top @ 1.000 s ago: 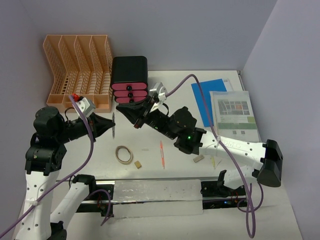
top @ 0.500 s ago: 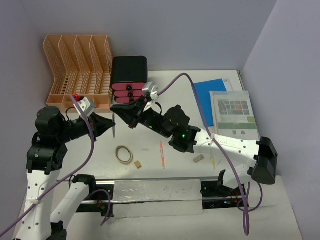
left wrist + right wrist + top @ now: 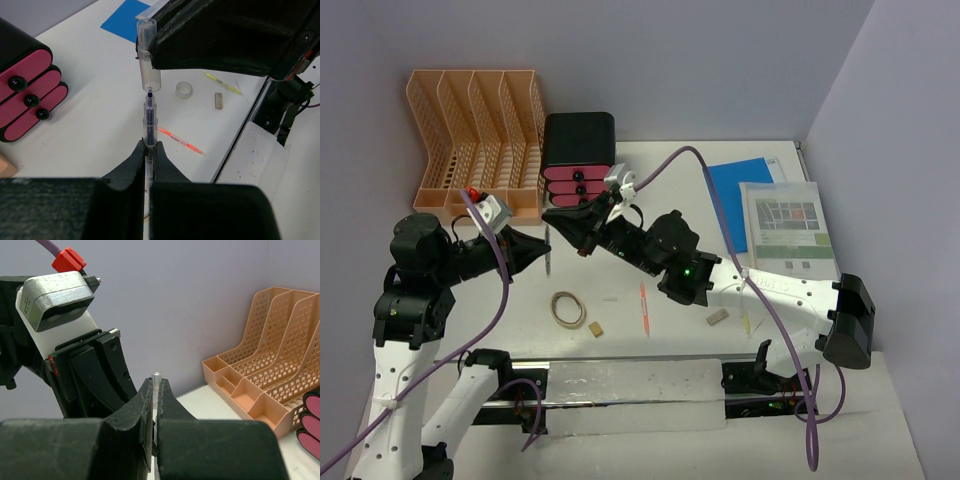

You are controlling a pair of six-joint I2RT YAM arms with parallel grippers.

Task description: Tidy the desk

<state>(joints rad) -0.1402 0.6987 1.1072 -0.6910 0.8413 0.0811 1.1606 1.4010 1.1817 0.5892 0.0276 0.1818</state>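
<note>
On the white desk (image 3: 665, 170), my left gripper (image 3: 544, 250) is shut on an uncapped clear pen (image 3: 548, 260), held above the desk. In the left wrist view the pen (image 3: 148, 125) sticks up from between the fingers (image 3: 132, 162). Its tip sits just below the mouth of a clear cap (image 3: 148, 60). My right gripper (image 3: 560, 217) is shut on that cap, whose end (image 3: 157, 376) pokes out between the fingertips (image 3: 170, 395). The two grippers meet tip to tip in front of the black box.
A peach file rack (image 3: 480, 140) and a black box with pink drawers (image 3: 578, 160) stand at the back left. A blue sheet (image 3: 740, 190) and printed paper (image 3: 785, 225) lie at right. An orange pen (image 3: 643, 308), two erasers (image 3: 717, 318) and two tape rolls (image 3: 184, 90) lie on the desk.
My right gripper moved left with the cap, up to the pen tip, then held still. The left gripper and pen have not moved.
</note>
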